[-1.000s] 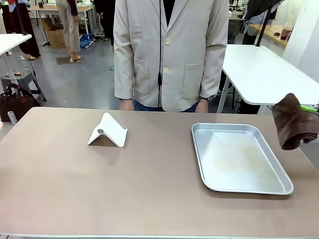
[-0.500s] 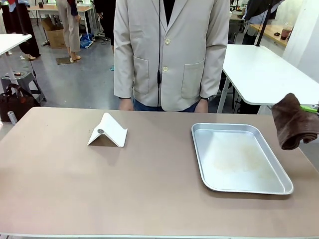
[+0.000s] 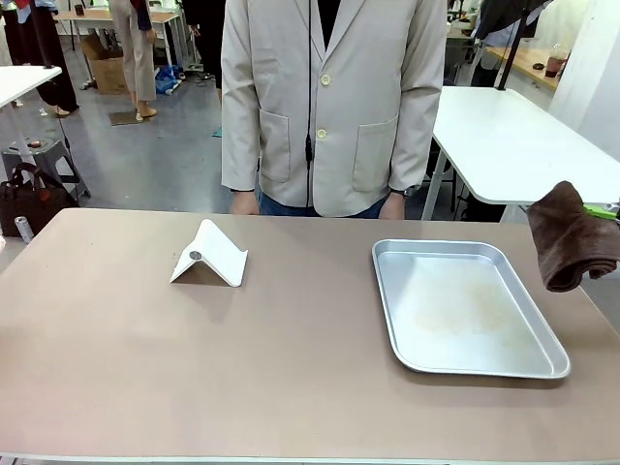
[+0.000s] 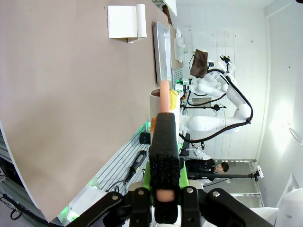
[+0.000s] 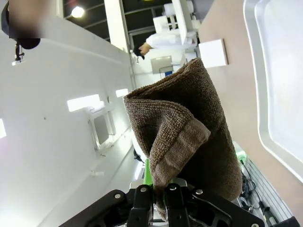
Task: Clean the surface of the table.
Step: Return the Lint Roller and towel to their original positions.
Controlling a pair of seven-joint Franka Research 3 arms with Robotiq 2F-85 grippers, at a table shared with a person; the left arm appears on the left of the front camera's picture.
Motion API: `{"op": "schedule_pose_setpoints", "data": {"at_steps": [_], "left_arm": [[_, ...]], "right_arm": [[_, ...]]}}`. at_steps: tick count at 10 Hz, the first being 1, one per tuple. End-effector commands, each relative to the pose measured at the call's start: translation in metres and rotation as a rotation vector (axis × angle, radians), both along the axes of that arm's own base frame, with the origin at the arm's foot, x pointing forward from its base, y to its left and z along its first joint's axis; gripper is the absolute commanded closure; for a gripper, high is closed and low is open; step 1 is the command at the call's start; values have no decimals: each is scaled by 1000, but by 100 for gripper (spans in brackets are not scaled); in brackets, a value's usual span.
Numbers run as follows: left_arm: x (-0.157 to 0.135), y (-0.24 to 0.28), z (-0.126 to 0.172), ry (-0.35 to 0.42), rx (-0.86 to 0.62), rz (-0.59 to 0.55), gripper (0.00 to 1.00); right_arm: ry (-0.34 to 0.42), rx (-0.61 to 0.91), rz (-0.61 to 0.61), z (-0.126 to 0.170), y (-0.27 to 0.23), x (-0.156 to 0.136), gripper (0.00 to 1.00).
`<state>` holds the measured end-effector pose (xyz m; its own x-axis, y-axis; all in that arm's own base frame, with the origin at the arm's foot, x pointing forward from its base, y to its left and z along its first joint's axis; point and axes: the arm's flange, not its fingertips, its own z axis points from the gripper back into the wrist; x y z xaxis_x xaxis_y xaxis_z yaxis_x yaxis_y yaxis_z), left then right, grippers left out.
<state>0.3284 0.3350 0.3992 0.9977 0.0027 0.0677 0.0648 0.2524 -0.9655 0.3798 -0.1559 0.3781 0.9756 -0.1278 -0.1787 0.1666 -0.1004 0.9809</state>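
The surface point(image 3: 291, 378) looks smooth, matt taupe-brown; the tray point(image 3: 463, 308) is dull silver metal with a faintly stained floor; the brown cloth point(image 3: 570, 237) shows a coarse, nubbly terry weave; the white folded stand point(image 3: 211, 254) appears smooth plastic

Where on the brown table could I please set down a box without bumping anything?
The table is bare across its whole near strip and its left end, beside the white folded stand. There is also room between the stand and the metal tray. The right end is crowded by the tray.
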Motion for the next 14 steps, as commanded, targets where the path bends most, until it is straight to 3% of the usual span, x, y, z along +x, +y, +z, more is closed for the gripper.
{"op": "schedule_pose_setpoints", "data": {"at_steps": [1,2,5,9,11,12,14], "left_arm": [[0,-2,4,6,-13,18,78],[0,0,0,0,0,0,78],[-6,-31,37,-45,8,2,78],[11,-148,103,-98,123,-86,78],[13,-226,127,-146,197,-166,78],[13,-262,133,-183,254,-140,78],[20,-317,146,-175,306,-29,78]], "right_arm": [[-9,6,5,4,-1,0,93],[0,0,0,0,0,0,93],[-27,-111,-13,25,53,11,93],[-27,-260,107,68,167,35,93],[-36,-236,30,87,237,46,93],[-44,-252,31,87,267,51,93],[-9,-285,0,69,317,68,93]]}}
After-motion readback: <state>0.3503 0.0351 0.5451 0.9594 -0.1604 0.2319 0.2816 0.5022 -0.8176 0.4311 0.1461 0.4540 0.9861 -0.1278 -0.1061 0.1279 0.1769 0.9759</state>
